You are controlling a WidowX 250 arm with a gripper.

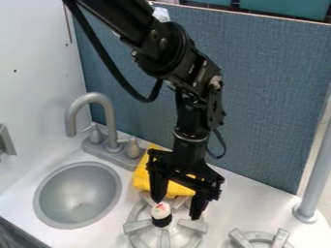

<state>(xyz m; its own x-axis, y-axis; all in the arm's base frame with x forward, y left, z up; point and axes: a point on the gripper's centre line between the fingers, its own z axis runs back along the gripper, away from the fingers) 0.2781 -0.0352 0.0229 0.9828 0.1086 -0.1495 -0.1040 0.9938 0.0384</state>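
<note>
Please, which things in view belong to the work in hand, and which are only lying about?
Seem in the work:
- gripper, open over the burner
- small white-topped object, nearest the gripper
- burner under that object

Seem only around:
- yellow item, behind the gripper
- sink
- faucet

A single view looks down at a slant over the sink and stove top.

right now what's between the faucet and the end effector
Between the faucet and the end effector, the camera view shows a small tap handle, then a yellow cloth partly hidden behind the end effector.
</note>
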